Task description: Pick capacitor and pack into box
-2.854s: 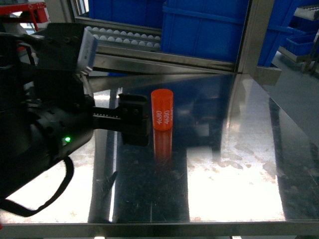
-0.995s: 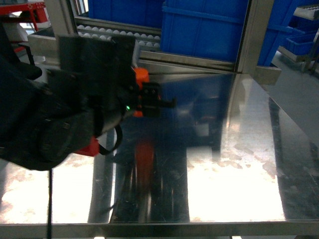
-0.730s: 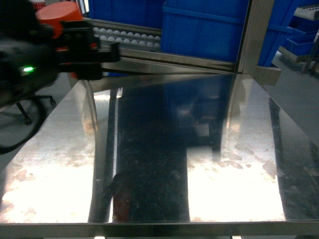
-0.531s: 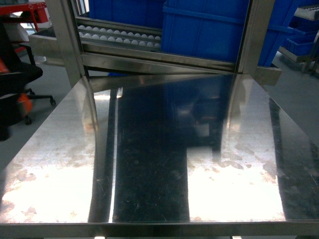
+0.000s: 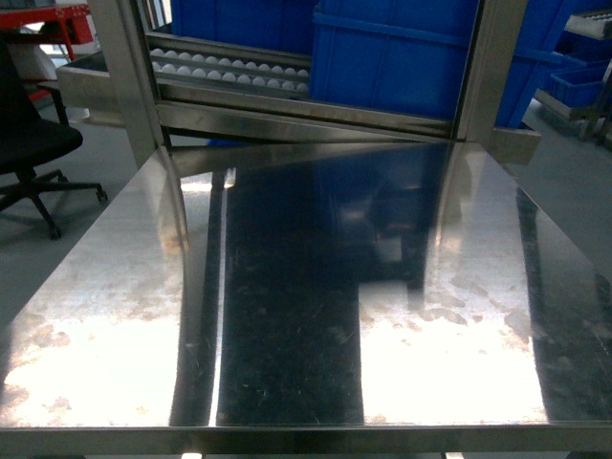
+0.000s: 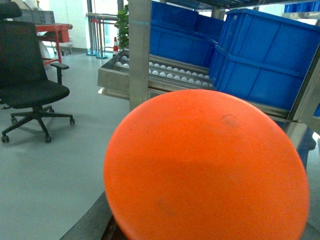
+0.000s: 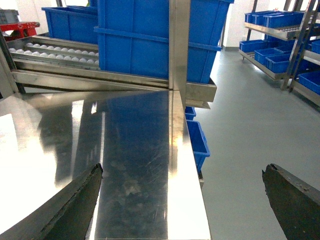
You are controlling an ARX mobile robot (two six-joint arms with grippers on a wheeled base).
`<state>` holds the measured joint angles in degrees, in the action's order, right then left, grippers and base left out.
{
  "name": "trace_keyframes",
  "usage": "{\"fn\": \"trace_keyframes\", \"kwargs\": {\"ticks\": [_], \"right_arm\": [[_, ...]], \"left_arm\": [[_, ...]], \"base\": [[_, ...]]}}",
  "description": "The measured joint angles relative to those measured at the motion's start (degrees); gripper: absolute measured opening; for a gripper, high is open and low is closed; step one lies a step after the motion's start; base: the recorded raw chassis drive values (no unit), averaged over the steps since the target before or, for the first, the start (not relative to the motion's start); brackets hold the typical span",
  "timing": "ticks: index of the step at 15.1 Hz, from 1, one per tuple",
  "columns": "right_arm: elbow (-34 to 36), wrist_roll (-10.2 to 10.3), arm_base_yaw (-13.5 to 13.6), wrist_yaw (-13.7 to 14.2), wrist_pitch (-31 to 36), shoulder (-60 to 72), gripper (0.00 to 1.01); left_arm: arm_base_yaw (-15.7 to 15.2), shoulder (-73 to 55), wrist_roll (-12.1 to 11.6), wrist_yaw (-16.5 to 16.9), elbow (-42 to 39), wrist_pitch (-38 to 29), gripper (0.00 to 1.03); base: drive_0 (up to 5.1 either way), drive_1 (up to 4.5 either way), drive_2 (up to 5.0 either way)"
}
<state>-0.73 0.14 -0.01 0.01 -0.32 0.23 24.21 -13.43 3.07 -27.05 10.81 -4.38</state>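
Observation:
The capacitor (image 6: 205, 165), an orange cylinder seen end-on, fills most of the left wrist view. It hangs off the table's left side, above grey floor. My left gripper holds it, and the capacitor hides the gripper's fingers. Neither gripper nor the capacitor shows in the head view. My right gripper (image 7: 182, 202) is open with nothing between its dark fingers (image 7: 70, 207). It hovers over the right edge of the steel table (image 7: 135, 150). The box is out of view.
Large blue bins (image 5: 392, 57) and a roller conveyor (image 5: 239, 69) stand behind the steel table (image 5: 287, 287), framed by steel posts (image 5: 129, 76). A black office chair (image 6: 30, 75) is on the floor at left. Small blue bins (image 7: 197, 140) sit below the table's right side.
The left arm lifted the capacitor off the table, swung it up and to the left, and left the head view. Nothing stands on the table top now.

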Motion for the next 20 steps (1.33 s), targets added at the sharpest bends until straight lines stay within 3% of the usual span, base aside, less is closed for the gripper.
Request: {"fn": "trace_keyframes", "kwargs": {"ticks": [2,3,5,9,10,11,20], "right_arm": [[0.0,0.0,0.0,0.0,0.0,0.0,0.98],[0.0,0.0,0.0,0.0,0.0,0.0,0.98],[0.0,0.0,0.0,0.0,0.0,0.0,0.98],[0.0,0.0,0.0,0.0,0.0,0.0,0.98],[0.0,0.0,0.0,0.0,0.0,0.0,0.98],[0.0,0.0,0.0,0.0,0.0,0.0,0.98],[0.0,0.0,0.0,0.0,0.0,0.0,0.98]], "left_arm": [[0.0,0.0,0.0,0.0,0.0,0.0,0.45],[-1.5,1.6,-0.8,3.3,0.0,3.9,0.45],[-7.8,5.0,-2.0,10.1,-2.3,4.7,0.45],[-15.9,8.4,-2.1,18.8,-5.6,5.0,0.45],[-21.9,9.4,-2.1,25.0,-6.1,5.2,0.45],[-24.7,9.7,-2.1,25.8,-6.6,5.2,0.45],[-24.1,12.9,-2.2,27.1,-10.0,5.0,0.44]], "base": [[0.0,0.00,0.0],[0.0,0.00,0.0],[0.0,0.00,0.0],[0.0,0.00,0.0],[0.0,0.00,0.0],[0.0,0.00,0.0],[0.0,0.00,0.0]]}}
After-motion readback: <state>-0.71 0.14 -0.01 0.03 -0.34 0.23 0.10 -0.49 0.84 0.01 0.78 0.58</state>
